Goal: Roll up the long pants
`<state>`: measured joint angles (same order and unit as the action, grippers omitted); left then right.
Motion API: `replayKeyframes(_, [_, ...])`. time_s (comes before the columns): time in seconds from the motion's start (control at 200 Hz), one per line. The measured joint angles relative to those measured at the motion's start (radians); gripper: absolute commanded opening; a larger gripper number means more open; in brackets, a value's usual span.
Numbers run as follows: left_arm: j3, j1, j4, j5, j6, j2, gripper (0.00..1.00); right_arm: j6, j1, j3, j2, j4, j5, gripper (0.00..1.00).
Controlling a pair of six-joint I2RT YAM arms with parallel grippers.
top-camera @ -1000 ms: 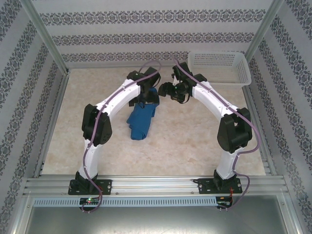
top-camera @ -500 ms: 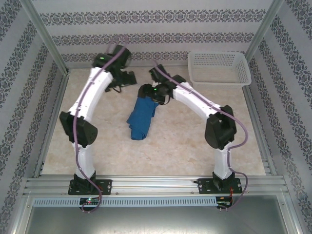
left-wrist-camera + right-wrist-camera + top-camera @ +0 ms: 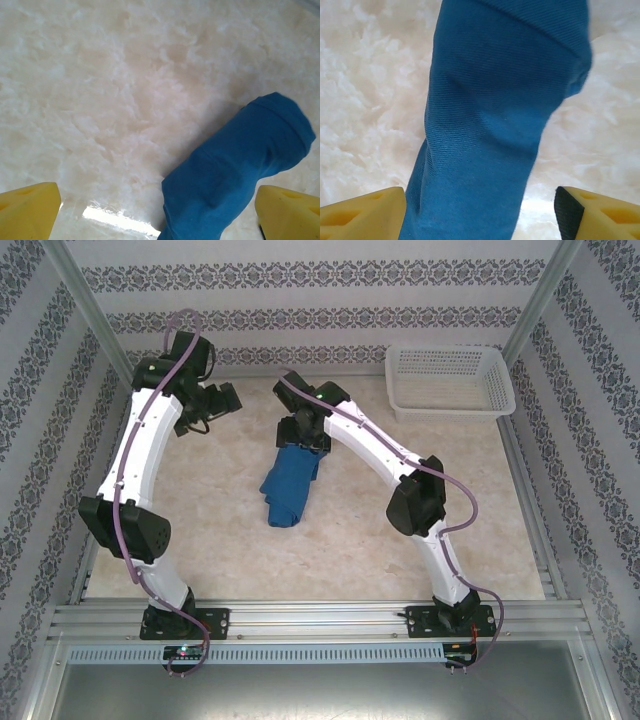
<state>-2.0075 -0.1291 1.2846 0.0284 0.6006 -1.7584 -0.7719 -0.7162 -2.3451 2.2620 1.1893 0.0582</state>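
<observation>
long pants (image 3: 290, 485) on table (image 3: 360, 550) centre, basket (image 3: 452, 398) behind-right — well apart

1 high overhead view, 2 close downward wrist views; long pants (image 3: 291, 483) in all 3

Probably a lab test booth: aluminium frame (image 3: 320, 618), wallpapered walls (image 3: 320, 310), marble-look tabletop (image 3: 340, 540).

The long pants (image 3: 490, 125) are matt blue cloth with a fine diagonal weave, on a smooth, glossy marble-look table (image 3: 380, 530), a white plastic lattice basket (image 3: 455, 400) at two o'clock, brushed metal rails (image 3: 320, 618) at six.
</observation>
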Motion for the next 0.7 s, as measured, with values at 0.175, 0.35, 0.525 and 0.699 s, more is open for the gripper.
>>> replayKeyframes(0.175, [0.051,0.013,-0.024,0.05,-0.014,0.0,1.0,-0.01,-0.02,-0.116,0.053,0.087,0.024,0.93])
replayKeyframes(0.35, [0.077,0.015,-0.053,0.099,-0.03,0.0,1.0,-0.035,-0.048,-0.149,0.139,0.121,0.016,0.98])
replayKeyframes(0.525, [0.088,0.029,-0.066,0.137,-0.042,0.0,1.0,-0.055,-0.061,-0.149,0.164,0.135,0.015,0.98])
replayKeyframes(0.699, [0.113,0.04,-0.082,0.171,-0.045,0.0,1.0,-0.077,-0.061,-0.162,0.164,0.14,0.016,0.98])
